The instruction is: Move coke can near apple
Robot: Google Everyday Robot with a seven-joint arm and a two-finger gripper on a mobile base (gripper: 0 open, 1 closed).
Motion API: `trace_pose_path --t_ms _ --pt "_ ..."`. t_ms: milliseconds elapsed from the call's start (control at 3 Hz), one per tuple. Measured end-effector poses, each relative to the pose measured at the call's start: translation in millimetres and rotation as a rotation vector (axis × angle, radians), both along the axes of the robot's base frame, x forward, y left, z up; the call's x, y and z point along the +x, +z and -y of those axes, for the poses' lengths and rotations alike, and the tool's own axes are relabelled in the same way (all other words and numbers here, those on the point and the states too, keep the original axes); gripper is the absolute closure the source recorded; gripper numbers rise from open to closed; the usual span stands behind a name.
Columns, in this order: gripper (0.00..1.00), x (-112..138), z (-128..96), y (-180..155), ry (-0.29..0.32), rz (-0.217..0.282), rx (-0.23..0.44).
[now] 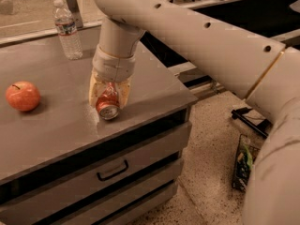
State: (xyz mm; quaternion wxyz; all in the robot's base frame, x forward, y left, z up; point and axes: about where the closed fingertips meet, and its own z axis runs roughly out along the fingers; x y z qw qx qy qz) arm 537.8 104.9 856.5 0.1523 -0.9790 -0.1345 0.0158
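Centrally, claw [108, 100] gripping tilted coke can [108, 108] on table [56, 125], apple [22, 96] well apart, lettering unreadable.

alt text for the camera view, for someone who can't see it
The robot's pincer clamps a coke can lying on its side on a grey cabinet top; an apple sits apart at far left, a water bottle behind.
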Motion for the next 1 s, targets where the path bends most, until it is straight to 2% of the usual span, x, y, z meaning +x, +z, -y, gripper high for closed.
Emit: trace_pose_path --t_ms 333,1000 --pt "1.0 4.8 -3.7 9.1 0.016 0.03 0.021" --pt "1.0 19.7 -12.7 36.7 0.066 0.099 0.112"
